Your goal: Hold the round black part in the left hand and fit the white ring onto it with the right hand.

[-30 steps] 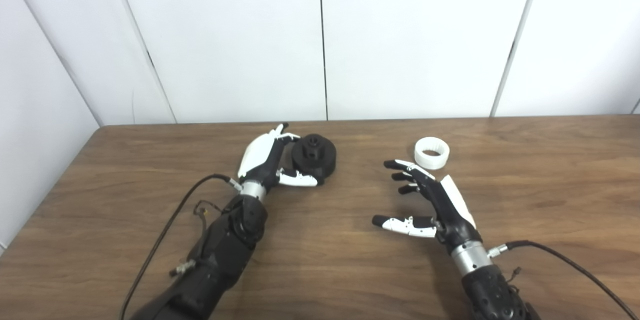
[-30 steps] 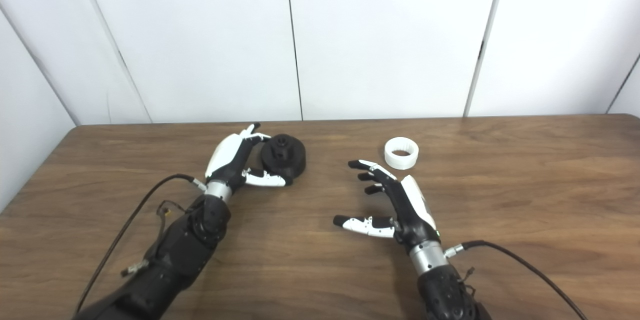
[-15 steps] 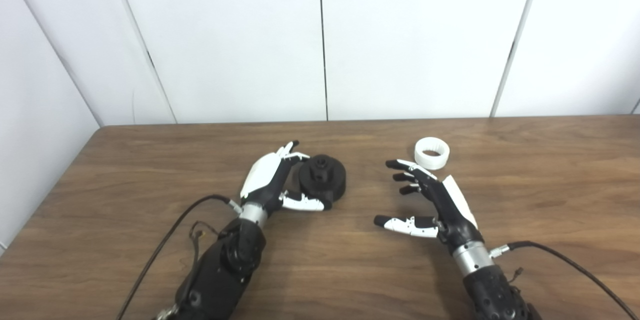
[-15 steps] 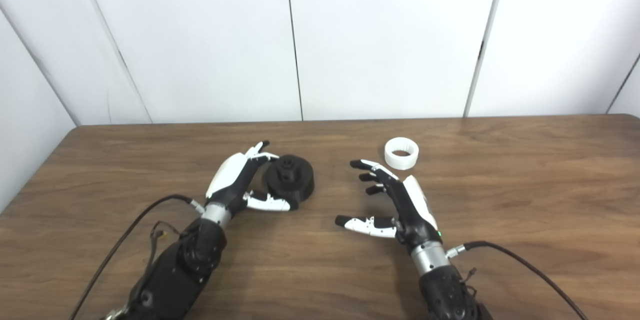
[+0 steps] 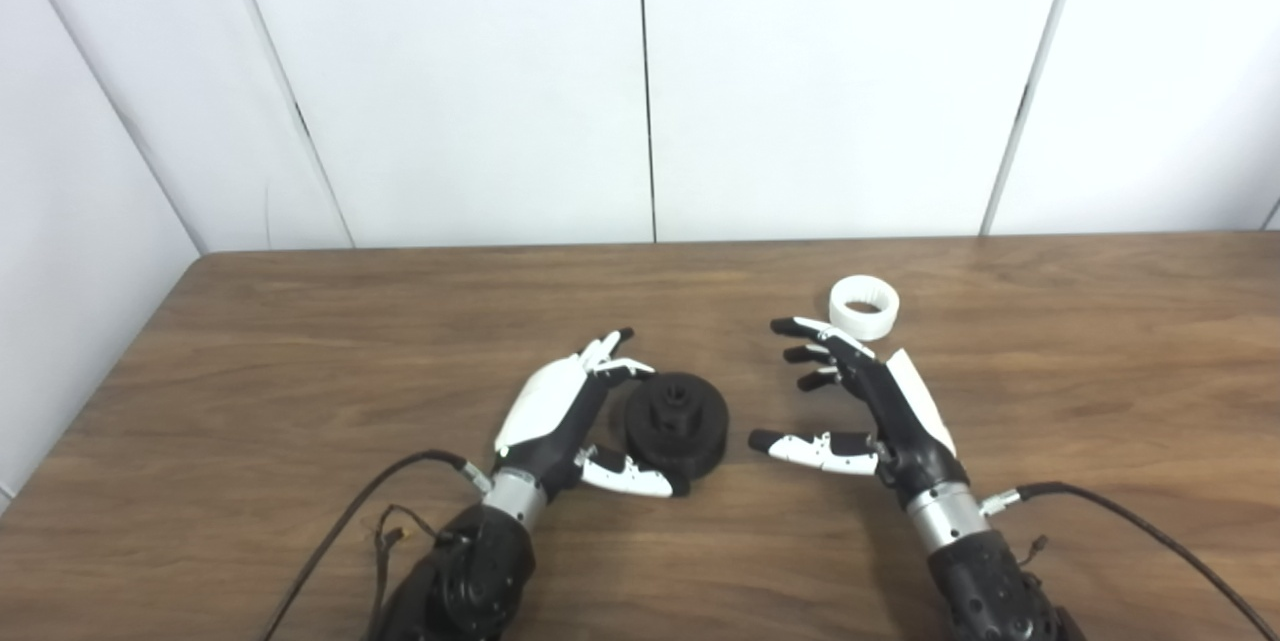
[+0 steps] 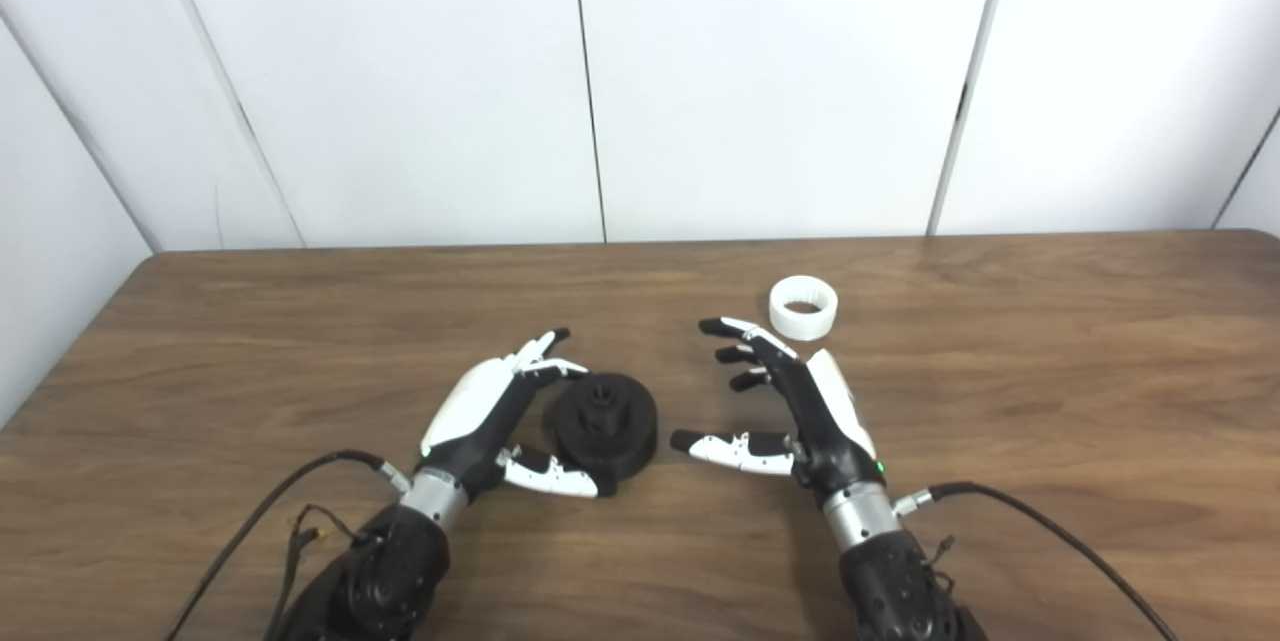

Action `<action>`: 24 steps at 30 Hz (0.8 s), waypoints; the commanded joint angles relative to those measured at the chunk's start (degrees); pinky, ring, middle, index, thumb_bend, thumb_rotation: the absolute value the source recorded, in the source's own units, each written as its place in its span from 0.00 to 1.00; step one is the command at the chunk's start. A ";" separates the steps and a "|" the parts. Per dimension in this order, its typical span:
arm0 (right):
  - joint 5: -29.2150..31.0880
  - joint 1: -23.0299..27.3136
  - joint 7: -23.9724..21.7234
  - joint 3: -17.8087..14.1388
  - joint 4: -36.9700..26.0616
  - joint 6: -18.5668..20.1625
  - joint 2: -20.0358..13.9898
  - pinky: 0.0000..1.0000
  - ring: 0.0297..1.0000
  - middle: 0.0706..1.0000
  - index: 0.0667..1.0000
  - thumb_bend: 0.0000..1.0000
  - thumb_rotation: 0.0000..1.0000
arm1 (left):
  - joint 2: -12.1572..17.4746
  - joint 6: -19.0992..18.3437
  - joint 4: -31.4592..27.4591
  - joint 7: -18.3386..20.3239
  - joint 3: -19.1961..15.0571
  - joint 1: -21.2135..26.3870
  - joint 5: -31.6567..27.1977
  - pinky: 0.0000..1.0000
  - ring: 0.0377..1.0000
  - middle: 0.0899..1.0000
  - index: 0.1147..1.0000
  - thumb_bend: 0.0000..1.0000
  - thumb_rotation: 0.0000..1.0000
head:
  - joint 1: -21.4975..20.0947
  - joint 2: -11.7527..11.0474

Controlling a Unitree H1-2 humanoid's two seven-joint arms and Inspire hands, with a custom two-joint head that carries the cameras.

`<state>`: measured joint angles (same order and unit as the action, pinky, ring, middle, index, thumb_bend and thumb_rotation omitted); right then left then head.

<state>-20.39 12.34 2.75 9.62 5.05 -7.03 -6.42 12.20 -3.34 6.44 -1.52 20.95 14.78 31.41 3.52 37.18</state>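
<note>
1. Over the last second the left hand point(image 5: 570, 416) has drawn the black part point(image 5: 678, 423) back along the table point(image 5: 300, 341), from the far middle to a spot nearer the robot. Fingers and thumb are closed around its rim.
2. Whether the part is lifted or sliding on the table I cannot tell.
3. The right hand point(image 5: 865, 401) has barely moved. It is open and empty, fingers spread.
4. The ring point(image 5: 864, 307) lies untouched on the table just beyond its fingertips.
5. Judgement: the holding step looks settled; next the right hand must pick up the ring.
</note>
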 commanded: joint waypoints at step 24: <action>0.05 -1.75 0.28 -0.43 0.77 -1.74 -0.78 0.67 0.77 0.82 0.79 0.74 0.21 | -1.49 2.57 -3.88 2.01 0.05 -2.12 2.29 1.00 1.00 1.00 0.60 0.90 0.27 | -0.59 0.50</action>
<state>-19.96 12.22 2.59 9.39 4.95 -7.04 -6.44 10.55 -1.35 2.87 0.70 21.33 10.97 32.42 2.90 37.62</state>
